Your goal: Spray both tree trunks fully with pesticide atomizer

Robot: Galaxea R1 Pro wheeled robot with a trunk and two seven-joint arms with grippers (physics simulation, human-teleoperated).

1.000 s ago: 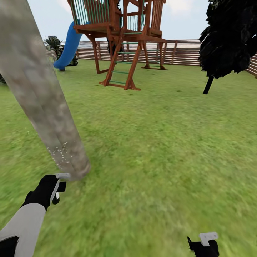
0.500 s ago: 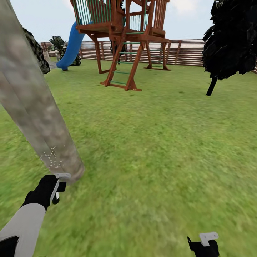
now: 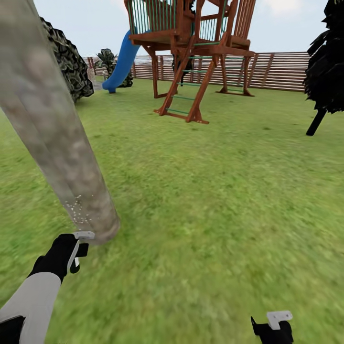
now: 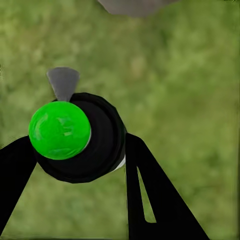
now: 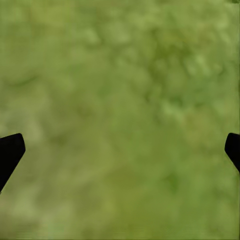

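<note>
Compared with the earlier head pictures, the whole scene has slid to the right, so the camera has turned left rather than the things moving: the red-brown wooden play tower with its blue slide point(image 3: 191, 57) now sits further right and a round dark mottled bush point(image 3: 69, 59) has come into sight behind the trunk. Across the wide green lawn of the garden point(image 3: 215, 191), the brown slatted fence point(image 3: 282, 70) closes the far side. Nearest the robot, the thick mottled grey-brown tree trunk point(image 3: 52, 134) leans through the left of the head view, and a cloud of tiny white specks of pesticide point(image 3: 79, 212) lies on its lowest part only. A dark-leaved tree point(image 3: 329, 71) stands well apart at the right. The left gripper point(image 3: 76, 248), just beside the trunk's foot, has its jaws clenched on the small dark pesticide atomizer with a green cap point(image 4: 75, 135), seen in the left wrist view with its grey nozzle toward the trunk. The right gripper point(image 3: 273, 325) hangs low, jaws released over bare grass. Judging by this, pickup is done and spraying has begun; most of this trunk and the second tree remain.
</note>
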